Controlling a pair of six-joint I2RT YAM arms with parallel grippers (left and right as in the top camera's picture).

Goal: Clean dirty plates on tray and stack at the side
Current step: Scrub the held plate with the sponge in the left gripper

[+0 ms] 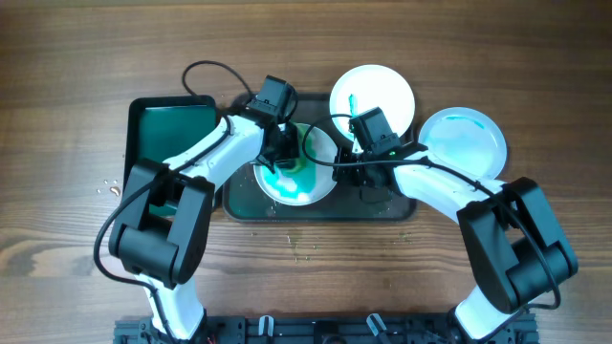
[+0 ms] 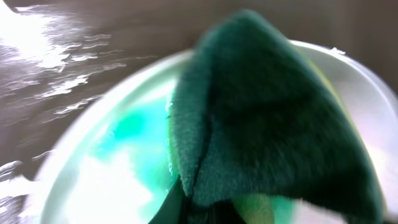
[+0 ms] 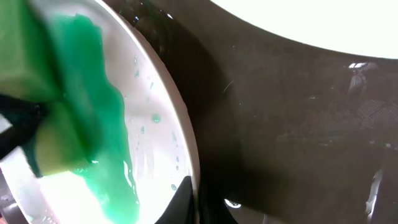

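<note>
A white plate (image 1: pixel 323 177) smeared with green soap (image 1: pixel 290 183) lies on the dark tray (image 1: pixel 382 205). My left gripper (image 1: pixel 279 158) is shut on a green-and-yellow sponge (image 2: pixel 267 124) and presses it onto the plate (image 2: pixel 93 186). My right gripper (image 1: pixel 342 161) is shut on the plate's right rim (image 3: pixel 189 168), one finger inside and one outside. In the right wrist view the sponge (image 3: pixel 37 93) and the soap (image 3: pixel 93 124) show at the left.
Two more white plates sit at the back right, one (image 1: pixel 373 96) partly over the tray's back edge with a small green mark, one (image 1: pixel 464 141) off the tray with a pale blue-green smear. A green tub (image 1: pixel 170 143) stands left of the tray. Water drops lie on the wood.
</note>
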